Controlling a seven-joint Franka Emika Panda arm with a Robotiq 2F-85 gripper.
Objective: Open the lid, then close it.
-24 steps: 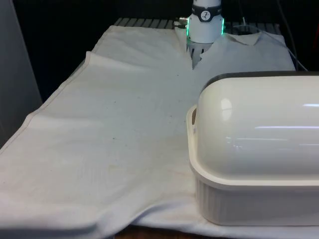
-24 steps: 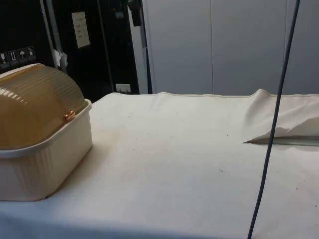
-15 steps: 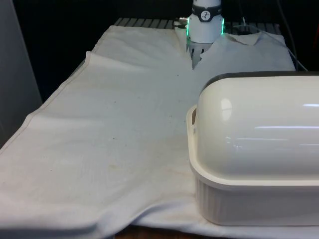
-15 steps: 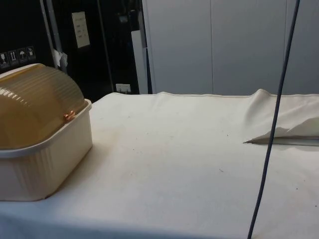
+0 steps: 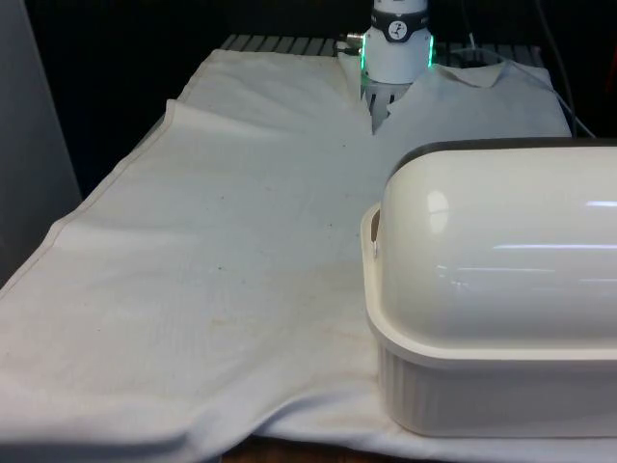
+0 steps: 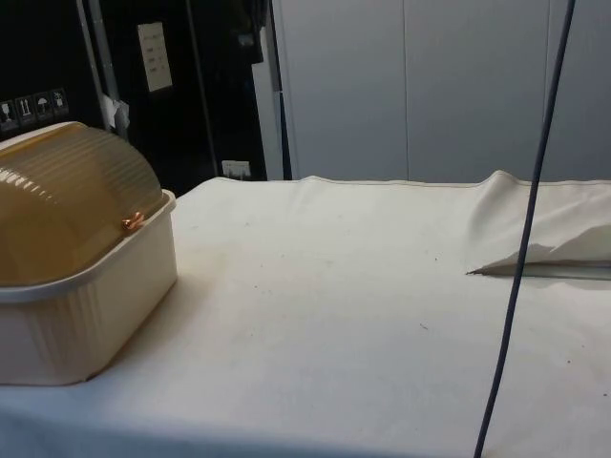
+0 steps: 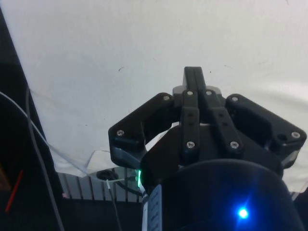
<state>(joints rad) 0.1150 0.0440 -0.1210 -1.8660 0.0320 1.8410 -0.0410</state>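
Note:
A cream bread box (image 5: 482,386) stands at the front view's right, near the table's front edge. Its domed lid (image 5: 501,251) is down on the base. The side view gives the lid (image 6: 67,210) as ribbed and amber, with a small copper pivot knob (image 6: 131,222) at its end, over the cream ribbed base (image 6: 86,324). In the wrist view my black gripper (image 7: 193,72) hangs over bare white cloth with its fingers pressed together and nothing between them. It is away from the box.
The white cloth (image 5: 222,251) lies wrinkled, with a raised fold (image 6: 535,253) near the robot's base (image 5: 398,48). A dark cable (image 6: 520,248) hangs down across the side view. The cloth's edge and a dark gap beside the table show in the wrist view.
The bread box and its lid have not moved. A dark shape in the shadows at the top of the side view has shifted a little.

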